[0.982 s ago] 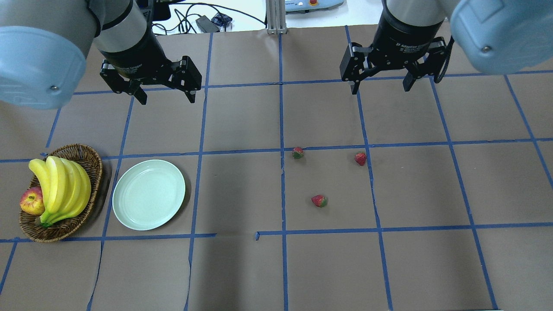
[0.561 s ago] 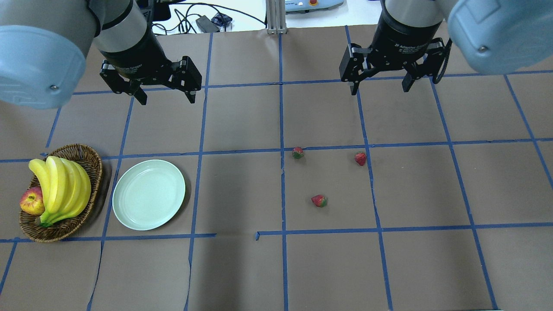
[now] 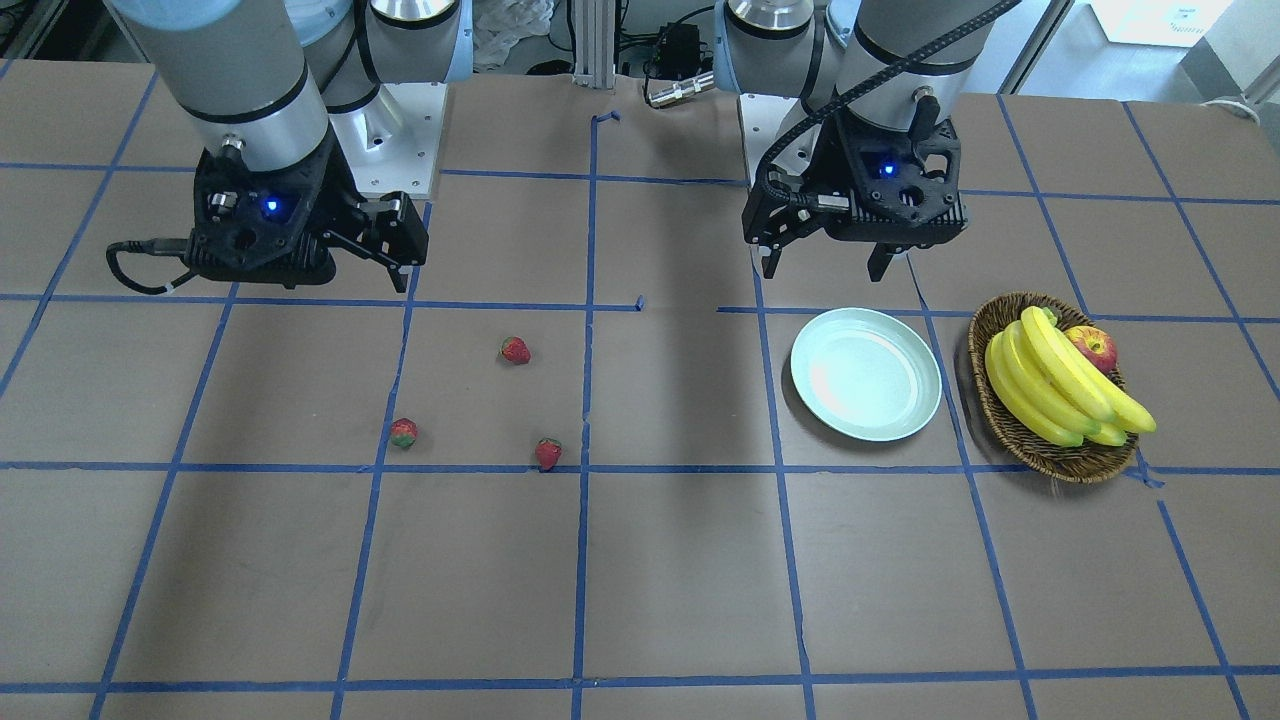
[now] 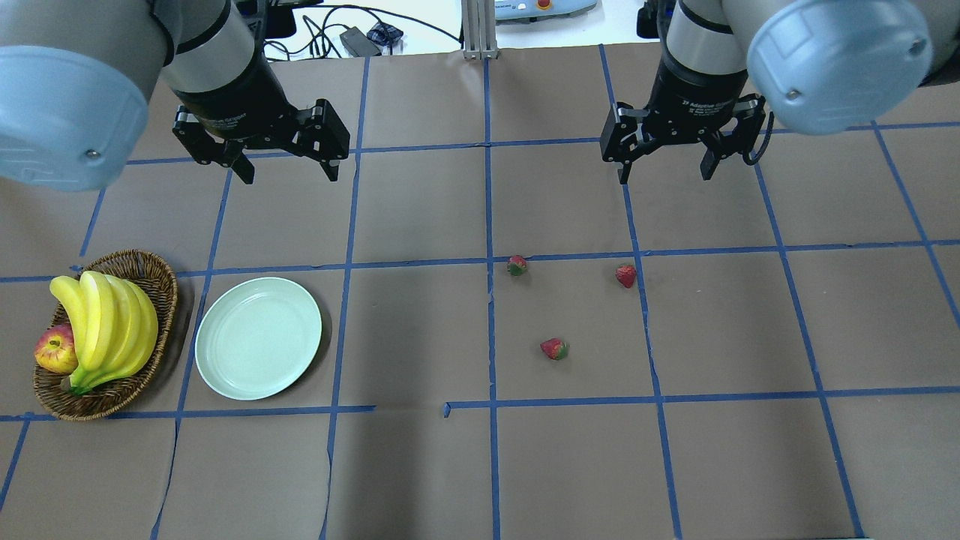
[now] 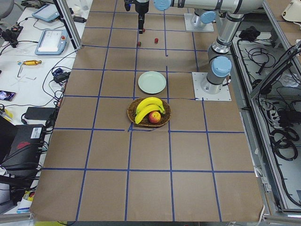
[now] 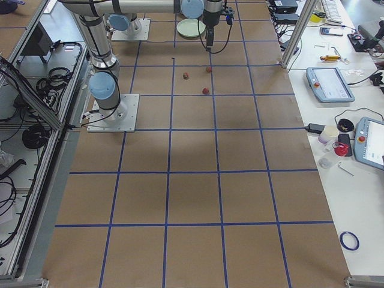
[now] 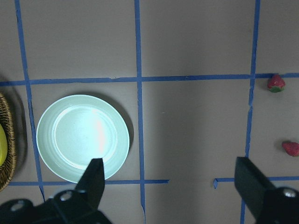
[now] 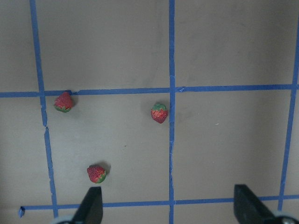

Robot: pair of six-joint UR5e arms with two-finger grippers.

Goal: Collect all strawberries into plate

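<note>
Left gripper (image 4: 289, 177) held over table on far side of plate (image 4: 259, 337), fingers spread, nothing held; unmoved since earlier frame. Right gripper (image 4: 664, 175) pointed down, jaws wide, empty; shifted nearer strawberries (image 4: 554, 348) in overhead view, elbow swung inward. No lettering legible on its body. Three strawberries scattered on table, well apart from plate.

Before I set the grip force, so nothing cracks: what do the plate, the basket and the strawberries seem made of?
Plate: pale mint, glossy, with a glare patch; glazed ceramic or melamine, unclear which.
Basket: brown woven wicker, matte; the weave shows on its rim.
Strawberries: red with green caps, dull sheen; real or plastic, cannot tell.
</note>
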